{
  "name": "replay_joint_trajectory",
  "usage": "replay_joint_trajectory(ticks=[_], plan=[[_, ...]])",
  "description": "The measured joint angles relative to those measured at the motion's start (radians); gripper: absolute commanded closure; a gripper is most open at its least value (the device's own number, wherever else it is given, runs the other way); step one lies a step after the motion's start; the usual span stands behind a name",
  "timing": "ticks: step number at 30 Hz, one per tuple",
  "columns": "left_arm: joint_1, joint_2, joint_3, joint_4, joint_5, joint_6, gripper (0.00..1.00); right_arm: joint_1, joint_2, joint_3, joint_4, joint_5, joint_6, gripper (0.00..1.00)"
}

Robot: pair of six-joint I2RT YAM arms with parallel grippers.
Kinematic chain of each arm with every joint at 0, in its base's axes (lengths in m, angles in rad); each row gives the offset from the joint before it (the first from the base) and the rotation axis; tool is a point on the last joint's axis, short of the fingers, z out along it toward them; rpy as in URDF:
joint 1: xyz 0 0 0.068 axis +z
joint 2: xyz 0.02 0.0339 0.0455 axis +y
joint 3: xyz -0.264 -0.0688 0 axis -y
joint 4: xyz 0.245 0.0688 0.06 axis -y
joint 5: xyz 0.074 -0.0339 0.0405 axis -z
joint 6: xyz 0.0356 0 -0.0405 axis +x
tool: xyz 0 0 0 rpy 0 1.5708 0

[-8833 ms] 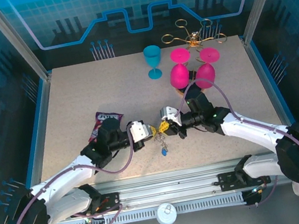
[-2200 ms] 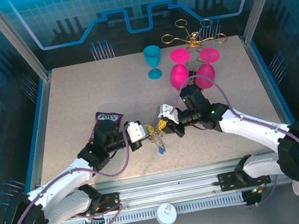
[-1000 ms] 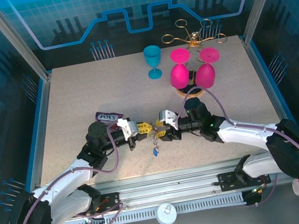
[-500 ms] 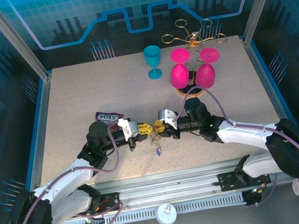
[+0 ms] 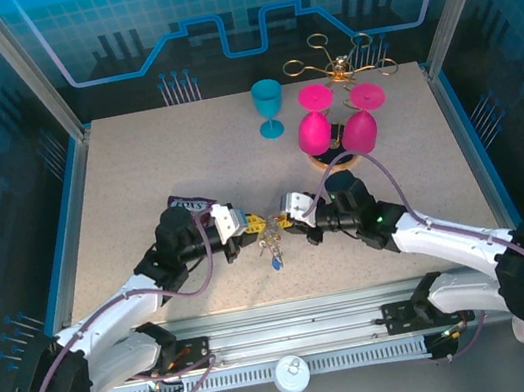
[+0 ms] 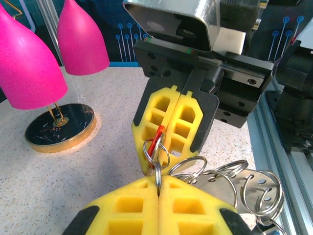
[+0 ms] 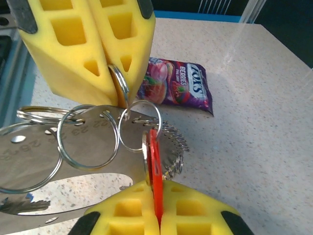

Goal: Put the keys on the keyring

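From above, the key bunch [image 5: 271,245] is hanging between the two arms, close to the table's near edge, with a blue key head [image 5: 276,263] at its bottom. The left gripper [image 5: 256,224] is sitting just left of the bunch and the right gripper [image 5: 278,226] just right of it. Both are pressed together, tip almost to tip. A candy bag [image 5: 188,204] is lying well to the left of the bunch, and two pink goblets [image 5: 316,132] are standing beyond it to the right.

In the left wrist view, the left gripper [image 6: 159,182] is pinching a small split ring [image 6: 156,153] edge-on between its yellow pads. The rest of the bunch [image 6: 234,181] is sagging to the right of that ring. Straight ahead, the right gripper [image 6: 167,134] is clamping the red key [image 6: 158,136], whose end is reaching into the ring.

In the right wrist view, the right gripper [image 7: 156,193] is squeezing the red key [image 7: 155,159] by its head. The key's long axis is running straight away from the pads towards the left gripper [image 7: 110,73], which is gripping the top ring [image 7: 120,82] of the bunch [image 7: 73,142]. The keyring [image 7: 173,141], a coiled loop, is pinched in the left gripper at the top of the bunch.

The key is pointing from the right gripper along the line joining the two grippers, so the threading probably depends on the right arm.
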Motion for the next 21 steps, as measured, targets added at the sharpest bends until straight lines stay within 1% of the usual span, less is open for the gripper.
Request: replay_joint_trajectory(ticks=[3, 4, 8, 10, 12, 14, 16, 18, 21], plan=[[0.000, 0.000, 0.025, -0.042, -0.004, 0.018, 1.00, 0.014, -0.007, 0.045, -0.072, 0.048, -0.036, 1.00], [0.000, 0.000, 0.033, -0.056, -0.005, 0.026, 0.94, 0.019, -0.008, 0.059, -0.094, 0.063, -0.047, 1.00], [0.000, 0.000, 0.041, -0.087, -0.017, 0.037, 0.54, 0.031, -0.008, 0.116, -0.181, 0.123, -0.085, 1.00], [0.000, 0.000, 0.041, -0.099, -0.025, 0.033, 0.40, 0.032, -0.008, 0.142, -0.224, 0.157, -0.100, 1.00], [0.000, -0.010, 0.033, -0.089, -0.040, 0.023, 0.30, 0.035, -0.004, 0.174, -0.264, 0.187, -0.116, 1.00], [0.000, -0.045, 0.002, -0.064, -0.069, 0.002, 0.09, 0.039, 0.004, 0.213, -0.304, 0.211, -0.134, 1.00], [0.000, -0.090, -0.037, -0.029, -0.106, -0.023, 0.03, 0.042, 0.021, 0.255, -0.340, 0.230, -0.152, 1.00], [0.000, -0.143, -0.080, 0.007, -0.173, -0.049, 0.01, 0.049, 0.043, 0.301, -0.372, 0.247, -0.170, 1.00], [0.000, -0.225, -0.131, 0.047, -0.331, -0.098, 0.01, 0.068, 0.092, 0.377, -0.408, 0.272, -0.198, 1.00]])
